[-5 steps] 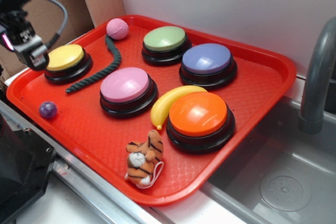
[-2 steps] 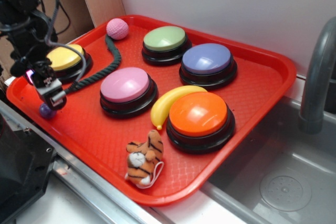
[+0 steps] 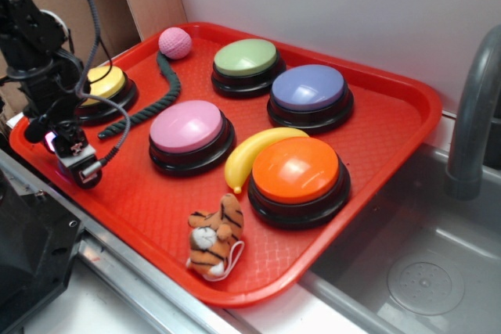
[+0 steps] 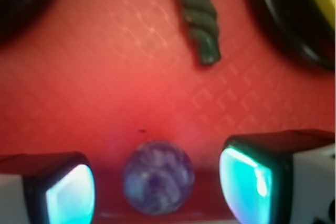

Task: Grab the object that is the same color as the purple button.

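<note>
The pincer (image 4: 157,187) is down low on the red tray (image 3: 391,127), at its near left edge. Its two fingers (image 4: 65,192) stand apart, one on each side of the little purple ball (image 4: 158,178). The ball sits on the tray between them, touching neither. The end of a dark green rope (image 4: 199,24) lies just past the ball. The purple button (image 3: 309,88) is far across the tray.

Glossy, marbled purple ball (image 4: 158,177), smooth as glass. Red plastic tray (image 3: 391,127) with embossed diamond texture. Smooth, shiny plastic dome on the purple button (image 3: 308,87), black base. Twisted dark green rope (image 3: 149,107), fibrous. Plush striped tiger (image 3: 215,235). Matt grey sink (image 3: 423,271) at right.
</note>
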Motion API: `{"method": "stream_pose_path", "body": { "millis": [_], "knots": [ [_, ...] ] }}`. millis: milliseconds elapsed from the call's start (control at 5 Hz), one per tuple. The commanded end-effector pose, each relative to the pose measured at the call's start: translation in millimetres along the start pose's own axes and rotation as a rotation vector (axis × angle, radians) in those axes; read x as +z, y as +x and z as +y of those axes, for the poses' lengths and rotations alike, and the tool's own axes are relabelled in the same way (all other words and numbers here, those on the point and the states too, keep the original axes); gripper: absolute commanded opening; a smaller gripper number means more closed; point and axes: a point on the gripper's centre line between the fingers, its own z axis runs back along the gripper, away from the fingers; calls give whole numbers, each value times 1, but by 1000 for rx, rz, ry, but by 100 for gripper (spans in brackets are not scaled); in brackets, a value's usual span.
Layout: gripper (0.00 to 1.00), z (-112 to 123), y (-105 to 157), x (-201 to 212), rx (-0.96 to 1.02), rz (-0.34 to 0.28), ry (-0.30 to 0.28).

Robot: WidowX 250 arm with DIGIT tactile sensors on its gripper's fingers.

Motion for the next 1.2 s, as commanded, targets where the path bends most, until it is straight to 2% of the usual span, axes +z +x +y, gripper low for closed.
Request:
{"method": "stream_pose_path", "body": {
  "millis": [0, 200, 400, 600, 1000],
  "knots": [
    [0, 5, -3, -3, 25, -27, -4],
    [0, 5, -2, -2, 15, 15, -9],
    [0, 3, 0, 9, 43, 32, -20],
    [0, -3, 11, 42, 142, 62, -46],
    [0, -23, 42, 129, 226, -76, -107]
  ]
}}
